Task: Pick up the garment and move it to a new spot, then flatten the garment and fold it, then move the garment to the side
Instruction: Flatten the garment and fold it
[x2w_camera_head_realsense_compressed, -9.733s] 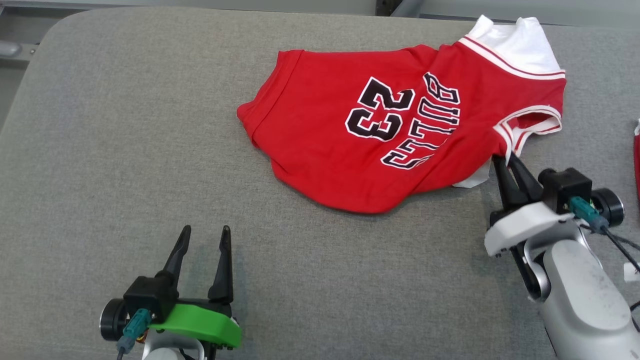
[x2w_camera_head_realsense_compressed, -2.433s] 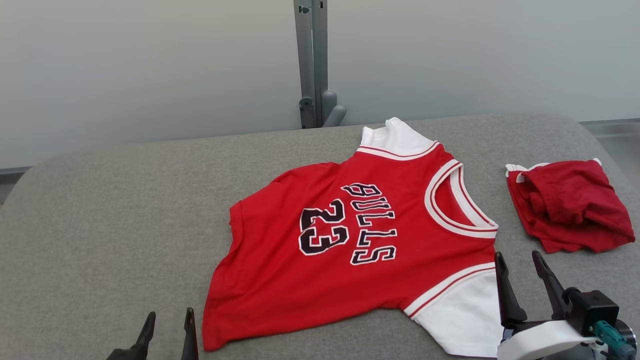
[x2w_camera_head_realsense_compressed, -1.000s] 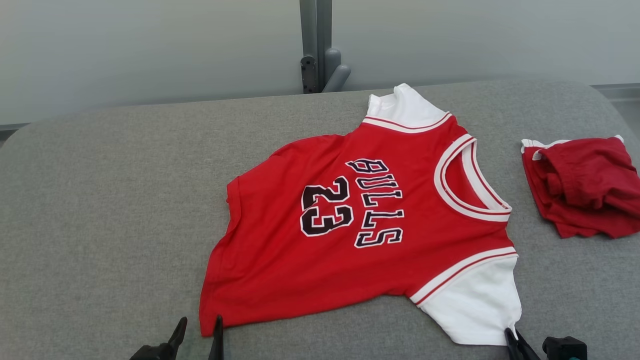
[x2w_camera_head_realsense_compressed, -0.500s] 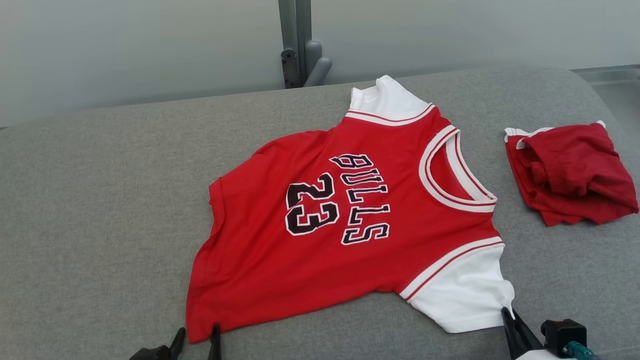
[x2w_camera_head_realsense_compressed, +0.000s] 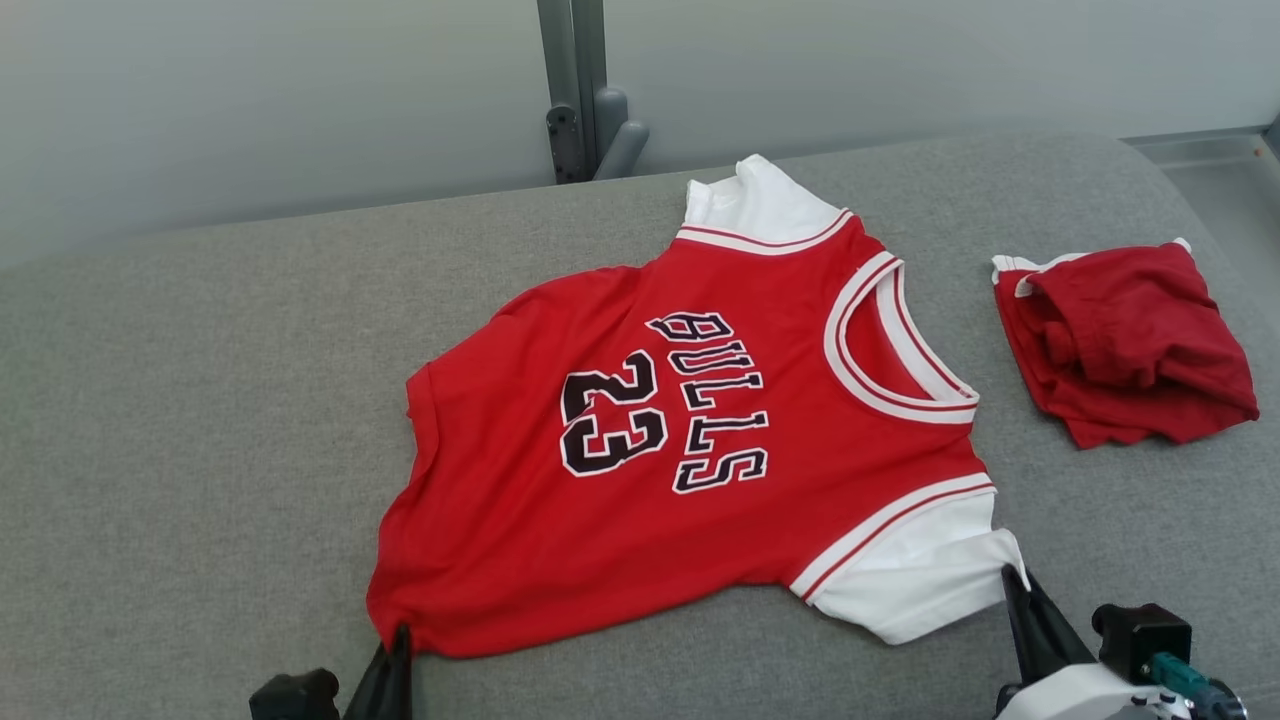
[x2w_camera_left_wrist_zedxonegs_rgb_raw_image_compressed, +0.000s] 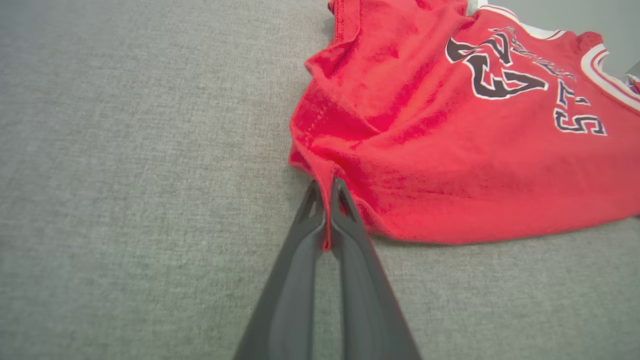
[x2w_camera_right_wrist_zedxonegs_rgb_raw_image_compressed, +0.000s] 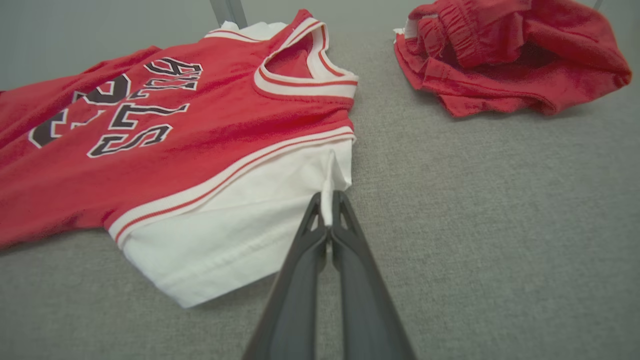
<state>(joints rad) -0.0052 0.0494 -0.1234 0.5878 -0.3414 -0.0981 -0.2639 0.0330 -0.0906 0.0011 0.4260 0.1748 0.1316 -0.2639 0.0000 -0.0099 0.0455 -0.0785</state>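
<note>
Garment (x2w_camera_head_realsense_compressed: 620, 520) edge corners tight in left hand (x2w_camera_head_realsense_compressed: 403, 634) and right hand (x2w_camera_head_realsense_compressed: 1008, 574), bare cushion (x2w_camera_head_realsense_compressed: 200, 400) left.

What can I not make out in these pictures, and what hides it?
Body of the left end effector: head view, cut off by the bottom edge.
Back of the jersey: every view, hidden under its own front.
Full shape of the crumpled red shorts: head view, hidden in their own folds.
Top of the metal post: head view, cut off by the top edge.
</note>
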